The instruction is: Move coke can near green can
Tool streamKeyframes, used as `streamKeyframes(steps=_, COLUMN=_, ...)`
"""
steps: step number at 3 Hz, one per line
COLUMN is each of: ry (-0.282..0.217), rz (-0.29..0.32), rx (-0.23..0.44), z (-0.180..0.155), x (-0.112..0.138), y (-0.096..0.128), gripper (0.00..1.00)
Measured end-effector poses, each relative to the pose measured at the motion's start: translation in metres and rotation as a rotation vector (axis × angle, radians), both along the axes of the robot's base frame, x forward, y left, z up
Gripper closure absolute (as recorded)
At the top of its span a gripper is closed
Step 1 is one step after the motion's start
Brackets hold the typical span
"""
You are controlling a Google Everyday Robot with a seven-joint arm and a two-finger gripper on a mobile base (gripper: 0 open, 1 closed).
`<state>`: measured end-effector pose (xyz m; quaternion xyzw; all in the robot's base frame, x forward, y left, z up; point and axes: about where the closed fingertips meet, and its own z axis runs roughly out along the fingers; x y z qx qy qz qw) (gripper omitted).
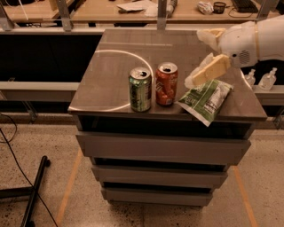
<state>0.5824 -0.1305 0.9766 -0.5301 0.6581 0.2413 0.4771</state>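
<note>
Coke can (pixel 167 85) upright on the desk (pixel 111 84), just beside the green can (pixel 140 90), placement apparently complete; hence the gripper (pixel 195 58) hangs apart to its right, fingers (pixel 211 70) wide and empty.

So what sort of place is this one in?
Probably an office or lab workspace: a metal-topped drawer cabinet, cluttered desks behind it, taped lines on a speckled floor. The gripper hangs open above the snack bag.

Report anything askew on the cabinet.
The snack bag lies crooked, one corner overhanging the front edge of the cabinet top. The coke can and green can stand upright; the open claw hovers above the bag.
</note>
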Motion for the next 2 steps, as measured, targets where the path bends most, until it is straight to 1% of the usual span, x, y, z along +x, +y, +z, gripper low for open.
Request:
streamKeyframes(steps=1, ry=-0.019, rz=-0.066, rx=0.003, z=0.0135, x=-0.0008, y=-0.0317, gripper=0.0)
streamKeyframes(steps=2, ry=-0.022, rz=-0.083, rx=0.002, z=0.0165, x=-0.001, y=-0.0396, gripper=0.0)
